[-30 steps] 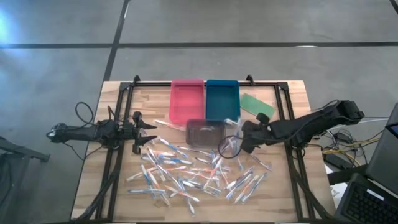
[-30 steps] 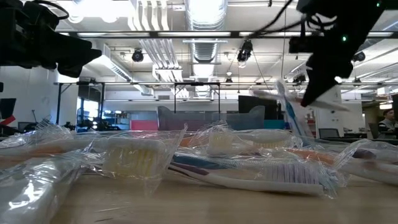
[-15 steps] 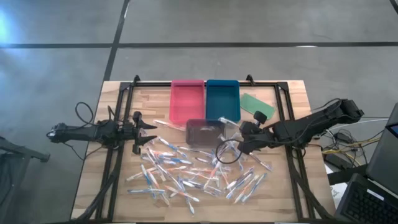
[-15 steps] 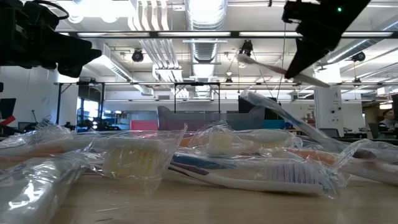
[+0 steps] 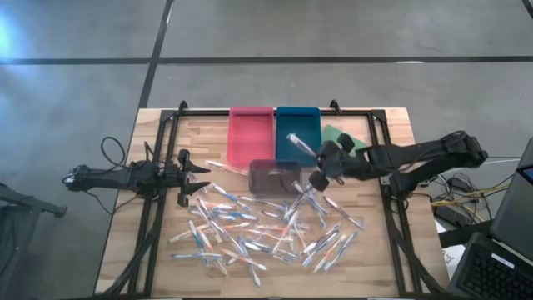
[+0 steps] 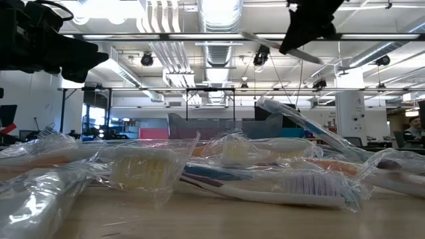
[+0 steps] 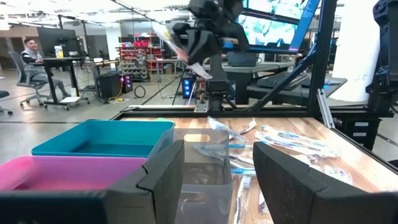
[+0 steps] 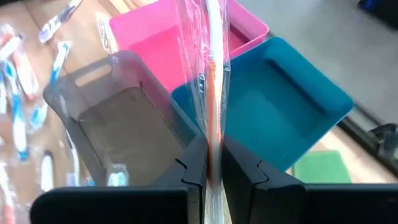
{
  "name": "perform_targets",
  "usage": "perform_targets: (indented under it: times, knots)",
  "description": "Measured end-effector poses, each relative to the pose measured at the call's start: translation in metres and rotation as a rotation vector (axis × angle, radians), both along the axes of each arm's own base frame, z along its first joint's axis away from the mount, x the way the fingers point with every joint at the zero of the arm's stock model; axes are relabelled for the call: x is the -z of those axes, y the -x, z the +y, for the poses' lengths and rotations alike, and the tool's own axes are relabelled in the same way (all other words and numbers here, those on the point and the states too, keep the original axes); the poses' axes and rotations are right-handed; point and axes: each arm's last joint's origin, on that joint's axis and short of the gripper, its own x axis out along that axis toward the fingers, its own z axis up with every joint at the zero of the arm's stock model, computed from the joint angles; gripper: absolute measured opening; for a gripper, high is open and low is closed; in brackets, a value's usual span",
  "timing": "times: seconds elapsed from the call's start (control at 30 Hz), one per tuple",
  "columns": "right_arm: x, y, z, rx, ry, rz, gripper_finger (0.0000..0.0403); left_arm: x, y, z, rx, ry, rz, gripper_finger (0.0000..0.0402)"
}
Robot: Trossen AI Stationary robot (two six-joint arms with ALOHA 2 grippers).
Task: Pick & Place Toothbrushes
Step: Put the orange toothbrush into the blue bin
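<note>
Many wrapped toothbrushes (image 5: 266, 225) lie in a loose pile on the wooden table's near half. My right gripper (image 5: 319, 161) hovers over the trays, shut on one wrapped toothbrush (image 5: 300, 146) with an orange streak (image 8: 211, 74). That brush sticks out over the blue tray (image 5: 297, 129). The low view shows it high above the pile, in the right gripper (image 6: 307, 25). My left gripper (image 5: 196, 175) waits open at the table's left side, above the pile's edge (image 7: 217, 180). My right gripper pinches the wrapped toothbrush between its two fingers (image 8: 193, 168), on the stretch of handle and wrapper right at the fingertips (image 8: 213, 146). The brush runs on along the fingers and out past them. It is lifted clear of everything, slanting slightly upward toward the far-left.
A pink tray (image 5: 250, 133) stands left of the blue one at the far side. A flat green piece (image 5: 341, 137) lies right of the blue tray. A black frame (image 5: 379, 158) borders the work area. A person (image 7: 34, 62) sits in the room beyond.
My right gripper has risen and moved toward the far edge, from above the pile to over the trays, staying shut on the toothbrush. The brush, which was already almost level in the fingers, now points toward the blue tray.
</note>
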Motion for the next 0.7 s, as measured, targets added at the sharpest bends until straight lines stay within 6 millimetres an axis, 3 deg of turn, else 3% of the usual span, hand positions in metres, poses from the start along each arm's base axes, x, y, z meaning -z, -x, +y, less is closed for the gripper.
perform_targets:
  times: [0.37, 0.7]
  knots:
    - [-0.007, -0.015, -0.049, 0.099, -0.141, -0.014, 0.0028, 0.0, 0.0, 0.0, 0.0, 0.0, 0.0, 0.0197]
    - [0.005, -0.033, -0.091, 0.16, -0.223, 0.039, 0.0028, 0.0, 0.0, 0.0, 0.0, 0.0, 0.0, 0.0197]
